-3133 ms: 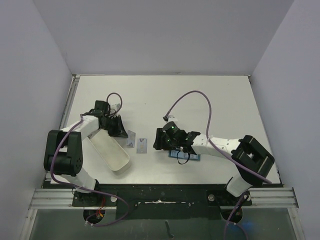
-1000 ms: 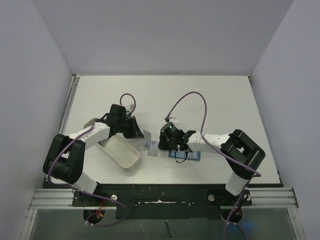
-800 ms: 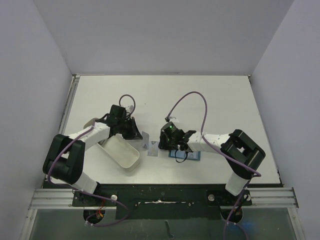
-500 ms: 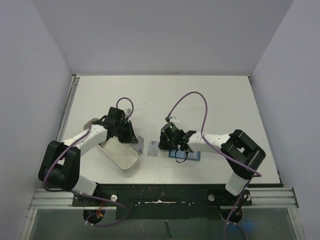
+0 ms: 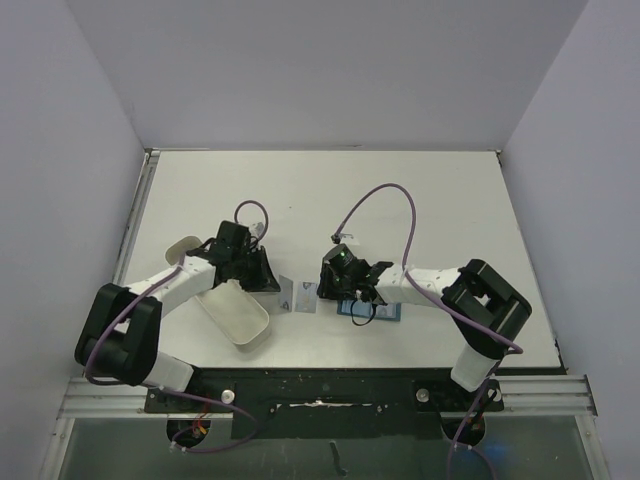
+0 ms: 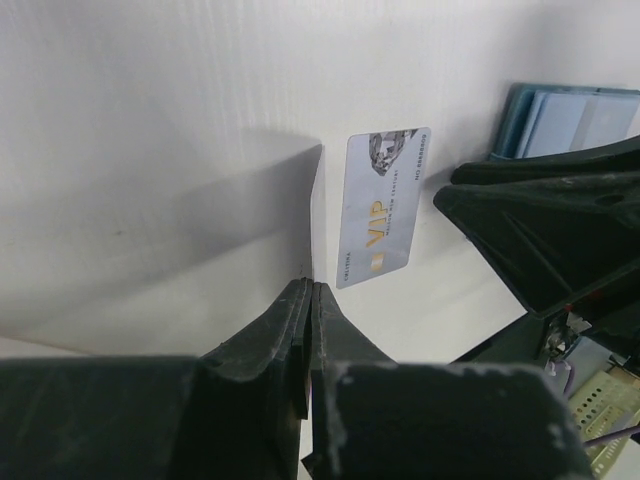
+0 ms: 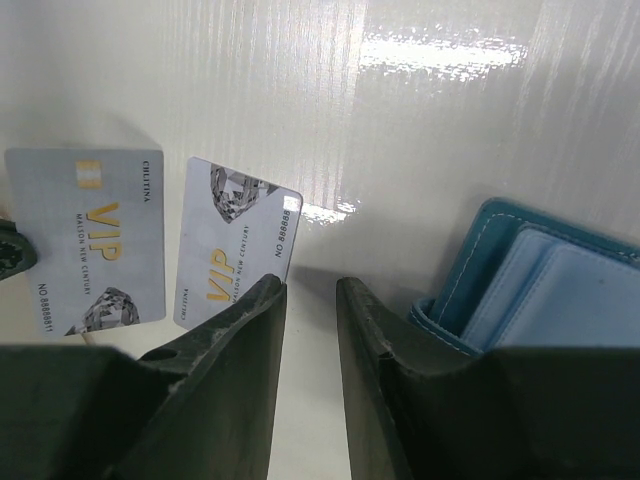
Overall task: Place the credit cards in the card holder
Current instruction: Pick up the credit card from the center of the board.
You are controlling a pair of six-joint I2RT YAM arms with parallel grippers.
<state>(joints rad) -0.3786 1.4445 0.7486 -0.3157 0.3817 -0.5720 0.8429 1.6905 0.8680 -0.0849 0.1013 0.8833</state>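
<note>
My left gripper (image 5: 272, 284) (image 6: 310, 290) is shut on one credit card (image 5: 284, 295) (image 7: 85, 235), which stands on edge off the table and shows as a thin line in the left wrist view. The other credit card (image 5: 308, 293) (image 6: 385, 210) (image 7: 235, 250) lies flat, printed "VIP". My right gripper (image 5: 323, 293) (image 7: 310, 285) is open with a narrow gap and nothing between its fingers. Its left finger rests at that card's near corner. The teal card holder (image 5: 385, 312) (image 7: 540, 280) (image 6: 570, 115) lies open just right of the right gripper, its pale blue pockets showing.
A long white oblong tray (image 5: 232, 318) lies on the table under and beside the left arm, near the front edge. Purple cables loop above both wrists. Grey walls close in the table at the back and sides.
The left gripper has carried its card to the right and a little toward the near edge, closer to the flat card. The white tray has turned slightly. The right arm has come down and its gripper has narrowed.
</note>
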